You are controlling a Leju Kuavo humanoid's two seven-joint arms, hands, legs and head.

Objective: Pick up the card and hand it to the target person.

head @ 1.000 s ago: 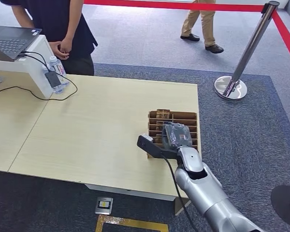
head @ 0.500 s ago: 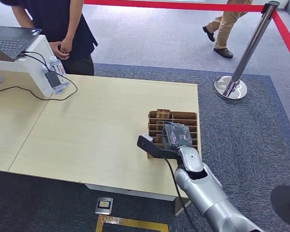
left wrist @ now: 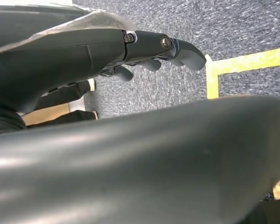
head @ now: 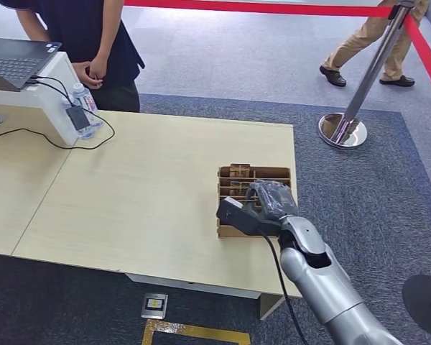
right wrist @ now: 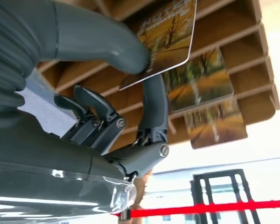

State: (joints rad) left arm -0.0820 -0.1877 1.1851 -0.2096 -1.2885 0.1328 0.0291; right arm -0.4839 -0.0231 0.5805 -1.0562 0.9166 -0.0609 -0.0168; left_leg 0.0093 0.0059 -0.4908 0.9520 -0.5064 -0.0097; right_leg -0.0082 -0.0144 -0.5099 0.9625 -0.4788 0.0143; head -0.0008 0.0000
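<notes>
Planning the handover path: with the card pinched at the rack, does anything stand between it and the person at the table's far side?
Nothing visible blocks it. The right hand pinches the card over the wooden slotted rack; bare tabletop lies between it and the person in black. The white stand with its cables sits off to the side.

I see a pale wooden table (head: 148, 187) standing on dark grey-blue carpet (head: 365, 201). A chrome stanchion (head: 360, 93) carries red barrier tape (head: 256, 7). A yellow floor marking (head: 197, 332) lies below the table's near edge.
</notes>
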